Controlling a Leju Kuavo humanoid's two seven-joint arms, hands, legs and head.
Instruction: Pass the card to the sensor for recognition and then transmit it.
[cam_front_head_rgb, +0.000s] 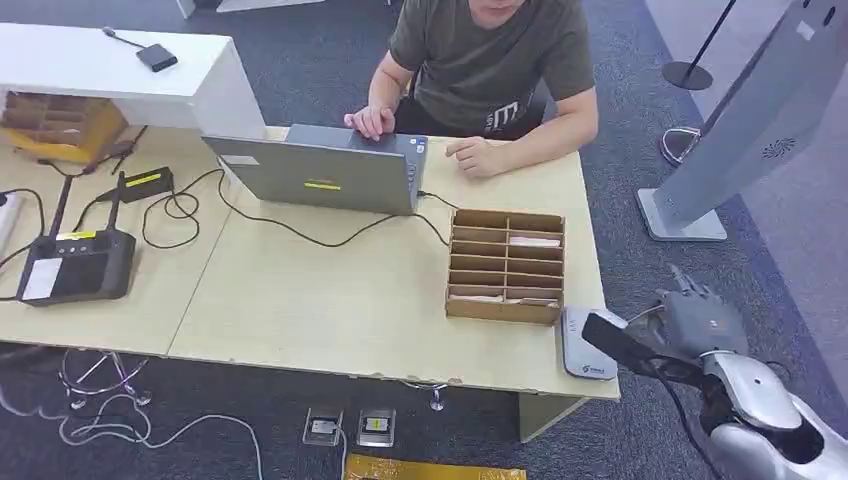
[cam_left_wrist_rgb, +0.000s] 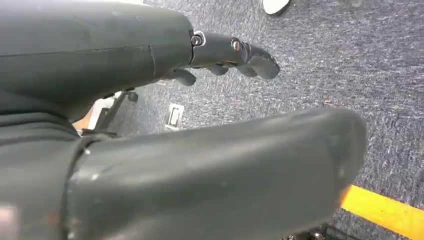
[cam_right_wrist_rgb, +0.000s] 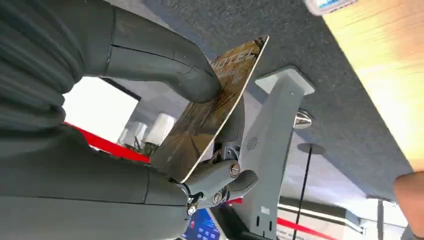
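Right hand (cam_front_head_rgb: 690, 325), grey, lower right of head view: fingers grasping a thin dark card with brown patterned face (cam_right_wrist_rgb: 212, 110), pinched between thumb and fingers; card is just right of the white flat sensor pad (cam_front_head_rgb: 588, 348) at the table's right front corner. Left hand (cam_left_wrist_rgb: 220, 55): hangs above grey carpet, fingers loosely extended, holding nothing. Light wooden table (cam_front_head_rgb: 300, 300), centre: cardboard compartment organiser (cam_front_head_rgb: 505, 265) right of centre; grey laptop (cam_front_head_rgb: 325, 170) above it, a person's hands (cam_front_head_rgb: 420, 135) at it. Black tablet controller (cam_front_head_rgb: 75, 265) at left
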